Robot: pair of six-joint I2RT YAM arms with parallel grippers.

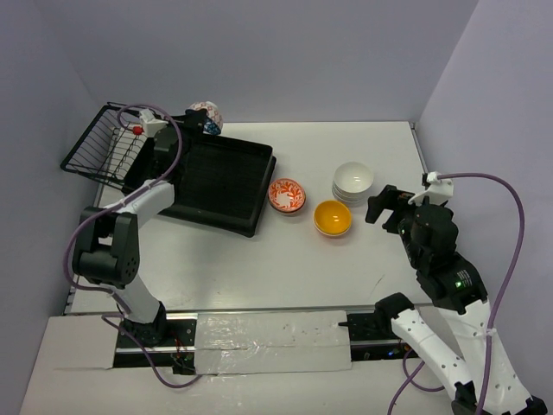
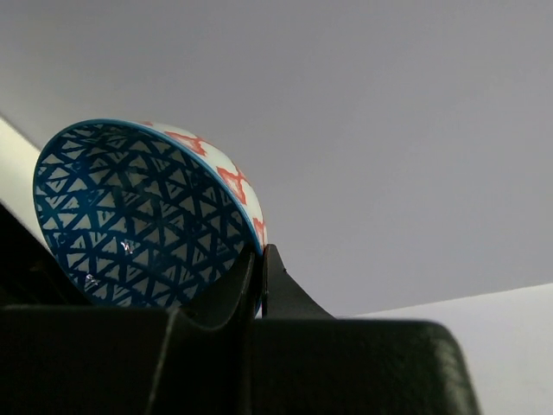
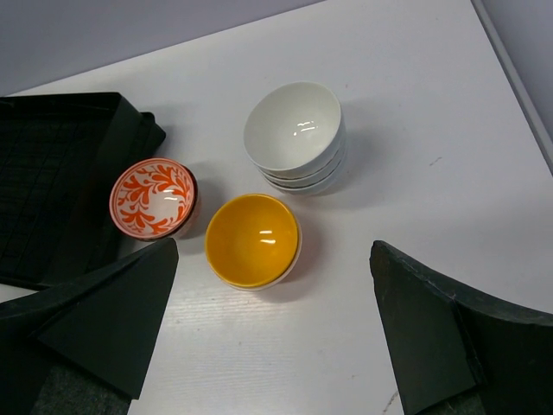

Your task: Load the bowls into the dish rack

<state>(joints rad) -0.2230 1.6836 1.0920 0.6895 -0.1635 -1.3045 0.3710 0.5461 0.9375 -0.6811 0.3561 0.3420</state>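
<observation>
Right gripper [image 1: 383, 207] hangs over the tabletop's [image 1: 285, 277] right side, fingers spread wide, holding nothing, lined up on the yellow bowl [image 3: 253, 239], which looks like the next pick. Just beyond wait the orange-patterned bowl [image 3: 153, 197] and the stack of white bowls [image 3: 294, 130]. Far left, the left gripper [image 2: 261, 277] is clamped tight on the blue-patterned bowl's [image 2: 130, 216] rim. The bowl is tipped on edge at the dish rack's [image 1: 220, 177] far edge beside the wire basket [image 1: 99, 147], probably to stand it upright.

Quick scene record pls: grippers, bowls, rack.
left gripper: shut on blue-patterned bowl, pinching its rim, by far edge of dish rack
right gripper: open, hovering near yellow bowl
on table: yellow bowl, orange-patterned bowl, stack of white bowls, all right of dish rack
dish rack: no bowls visible inside; wire basket at left end
</observation>
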